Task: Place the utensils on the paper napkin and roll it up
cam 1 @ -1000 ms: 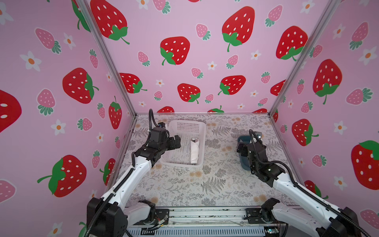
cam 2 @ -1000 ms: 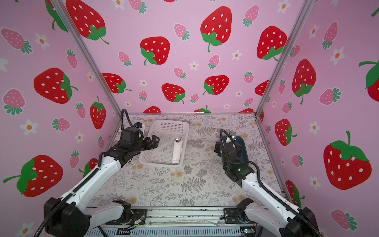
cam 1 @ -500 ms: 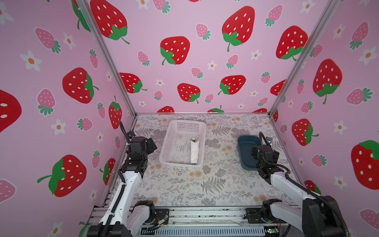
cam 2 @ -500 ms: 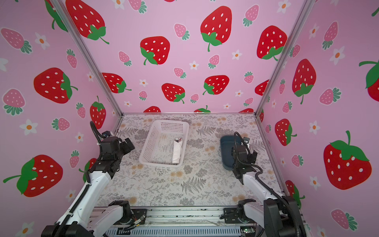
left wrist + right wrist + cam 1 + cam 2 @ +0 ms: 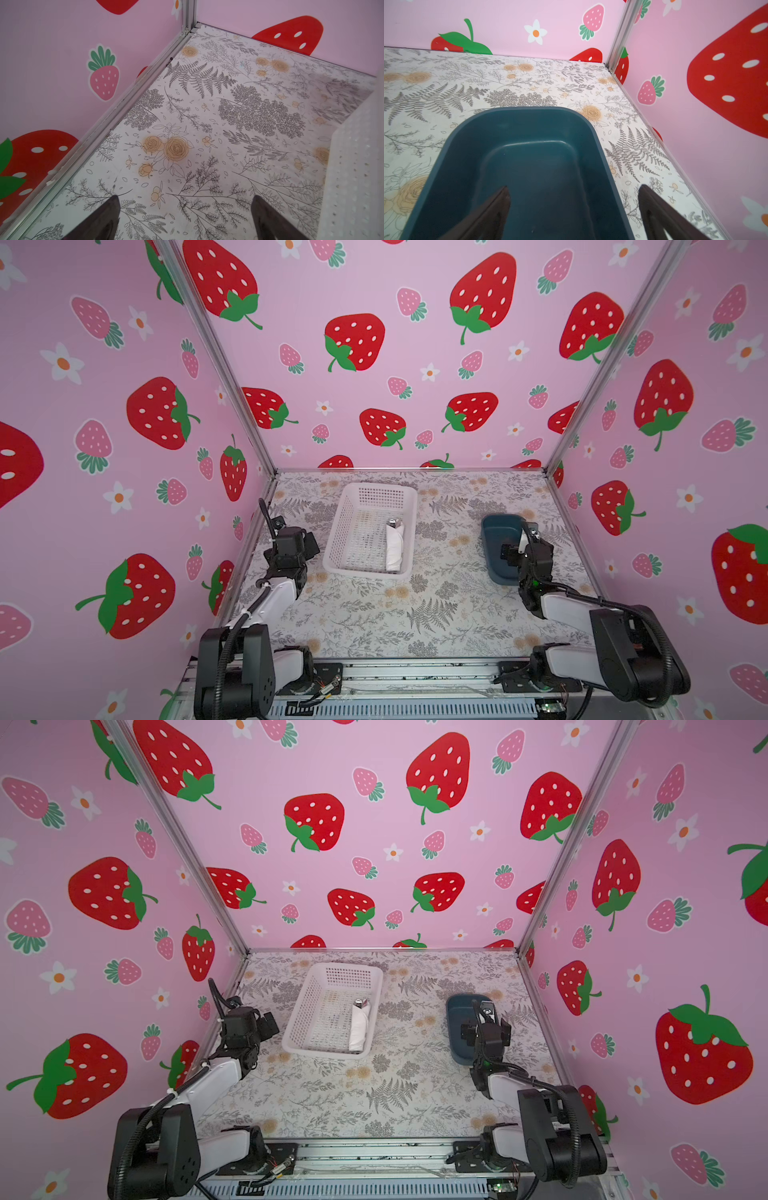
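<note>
The utensils (image 5: 392,523) are almost wholly wrapped inside the rolled paper napkin (image 5: 394,545); only a small greyish tip pokes from its far end, so their number cannot be told. One roll lies along the right wall inside the one white basket (image 5: 370,489), which the left wrist view cuts off at its edge. One teal bin (image 5: 494,531) sits on the bench (image 5: 436,614), partly hidden by the right arm in both top views. The left end effector (image 5: 185,199), jaws spread and holding nothing, hangs just left of the basket. The right end effector (image 5: 574,187), also spread and holding nothing, hovers over the bin, well apart from the roll.
</note>
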Controlling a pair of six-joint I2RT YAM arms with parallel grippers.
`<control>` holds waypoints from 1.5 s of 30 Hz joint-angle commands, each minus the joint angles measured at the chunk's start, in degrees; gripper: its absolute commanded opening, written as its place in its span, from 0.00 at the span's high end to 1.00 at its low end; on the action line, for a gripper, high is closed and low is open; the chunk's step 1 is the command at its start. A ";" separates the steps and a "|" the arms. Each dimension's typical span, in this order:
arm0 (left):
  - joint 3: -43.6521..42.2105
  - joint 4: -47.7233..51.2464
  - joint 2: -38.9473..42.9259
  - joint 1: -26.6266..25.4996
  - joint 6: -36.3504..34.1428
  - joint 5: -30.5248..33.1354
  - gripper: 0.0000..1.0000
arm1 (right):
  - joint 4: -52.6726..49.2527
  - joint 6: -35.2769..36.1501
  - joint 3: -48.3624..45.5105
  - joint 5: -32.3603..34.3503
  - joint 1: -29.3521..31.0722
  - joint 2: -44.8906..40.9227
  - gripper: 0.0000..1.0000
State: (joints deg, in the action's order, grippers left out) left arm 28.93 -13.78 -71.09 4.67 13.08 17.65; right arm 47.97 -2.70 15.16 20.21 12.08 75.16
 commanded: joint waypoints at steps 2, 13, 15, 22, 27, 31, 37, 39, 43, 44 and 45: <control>-2.48 -14.29 -3.04 0.26 -3.64 -5.84 0.01 | 10.39 3.09 -1.79 -5.25 -0.90 1.13 0.02; -5.82 -30.07 -11.48 0.19 -6.37 -16.51 0.00 | 18.24 4.55 -4.86 -9.58 -2.35 1.30 0.02; -6.74 -34.21 -14.24 0.10 -6.51 -16.93 0.00 | 20.41 4.90 -5.50 -9.37 -2.56 1.59 0.02; -5.10 -33.33 -16.95 -2.11 -7.69 -13.39 0.00 | 20.65 4.72 -5.31 -9.47 -3.16 2.01 0.02; -3.74 -31.31 -17.42 -4.59 -9.29 -8.93 0.01 | 20.21 4.12 -5.26 -9.93 -3.45 1.91 0.02; -3.00 -30.36 -17.74 -4.62 -10.97 -12.72 0.01 | 16.72 3.75 -4.77 -10.69 -3.43 0.43 0.03; -2.96 -30.16 -17.64 -4.62 -10.96 -12.73 0.01 | 20.29 5.92 -2.48 -13.01 -2.31 5.52 0.06; -2.90 -30.16 -17.62 -4.66 -10.97 -12.73 0.01 | 28.01 5.80 -5.20 -11.08 -2.32 7.97 0.04; -3.00 -30.21 -17.62 -4.66 -10.97 -12.73 0.01 | 41.03 5.94 -7.67 -10.50 -2.18 16.33 0.03; -3.00 -30.25 -17.57 -4.63 -10.97 -12.73 0.01 | 37.43 5.49 -6.40 -9.57 -2.19 15.53 0.02; -3.00 -30.19 -17.57 -4.62 -10.95 -12.73 0.01 | 30.01 5.13 -4.03 -8.97 -2.17 14.16 0.02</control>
State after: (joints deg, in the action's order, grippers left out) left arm 24.36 -43.44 -88.25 0.21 3.18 5.48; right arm 77.89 1.98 8.82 9.10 9.63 90.00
